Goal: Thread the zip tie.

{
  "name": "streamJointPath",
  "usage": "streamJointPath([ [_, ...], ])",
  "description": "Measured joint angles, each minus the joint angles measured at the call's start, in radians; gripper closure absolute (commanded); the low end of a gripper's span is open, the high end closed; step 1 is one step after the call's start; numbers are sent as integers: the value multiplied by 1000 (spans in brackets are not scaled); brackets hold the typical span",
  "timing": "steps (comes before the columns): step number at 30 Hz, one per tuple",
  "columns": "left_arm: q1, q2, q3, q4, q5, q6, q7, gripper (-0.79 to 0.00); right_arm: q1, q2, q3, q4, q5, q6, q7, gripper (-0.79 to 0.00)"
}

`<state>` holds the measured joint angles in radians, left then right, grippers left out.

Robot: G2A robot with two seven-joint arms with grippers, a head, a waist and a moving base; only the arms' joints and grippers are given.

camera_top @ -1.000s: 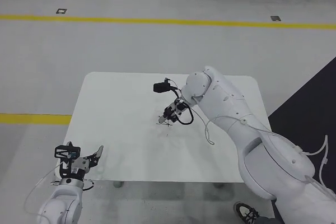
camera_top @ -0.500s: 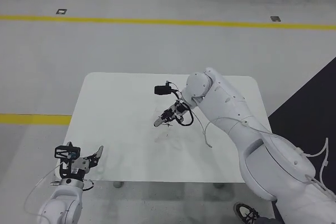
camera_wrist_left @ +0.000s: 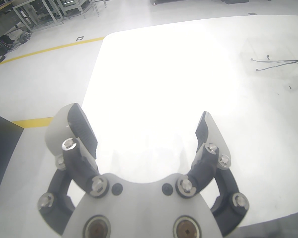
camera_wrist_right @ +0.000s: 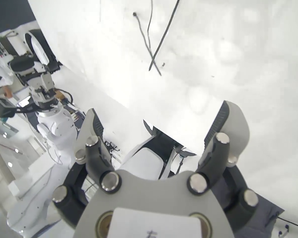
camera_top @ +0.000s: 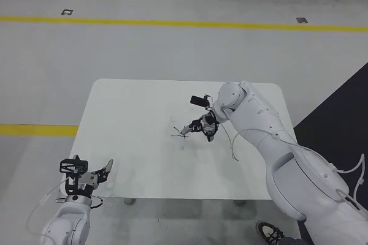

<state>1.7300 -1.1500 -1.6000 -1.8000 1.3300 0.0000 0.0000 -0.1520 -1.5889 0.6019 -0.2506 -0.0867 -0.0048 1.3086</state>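
Three thin black zip ties (camera_wrist_right: 151,30) lie crossed on the white table (camera_top: 129,110), near its middle (camera_top: 181,133). My right gripper (camera_wrist_right: 161,120) is open and holds nothing. In the top view the right gripper (camera_top: 189,129) hovers just right of the ties. My left gripper (camera_wrist_left: 140,115) is open and empty above the table's front left corner (camera_top: 101,173). From there the zip ties (camera_wrist_left: 275,64) show far off across the table.
A small dark speck (camera_wrist_left: 290,87) lies on the table close to the ties. A dark panel (camera_top: 349,116) stands beside the table's right side. Yellow floor lines (camera_top: 30,130) run past the table's left side and behind it.
The right arm has drawn back to the right, and its gripper went from over the ties to their right side. The ties stay on the table. The left arm has not moved.
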Motion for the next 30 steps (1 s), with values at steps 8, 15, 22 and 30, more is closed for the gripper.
streamJointPath([
  [8,0,0,0,0,0,0,0,-785,-2,-7,-9,-20,-55,57,-107,-372],
  [15,0,0,0,0,0,0,0,-785,0,-19,3,-18,-47,12,-168,-785],
  [22,0,0,0,0,0,0,0,-785,6,-21,-6,-23,-72,7,-160,-785],
  [30,0,0,0,0,0,0,0,-785,-9,-18,1,-37,-59,-23,-146,-785],
])
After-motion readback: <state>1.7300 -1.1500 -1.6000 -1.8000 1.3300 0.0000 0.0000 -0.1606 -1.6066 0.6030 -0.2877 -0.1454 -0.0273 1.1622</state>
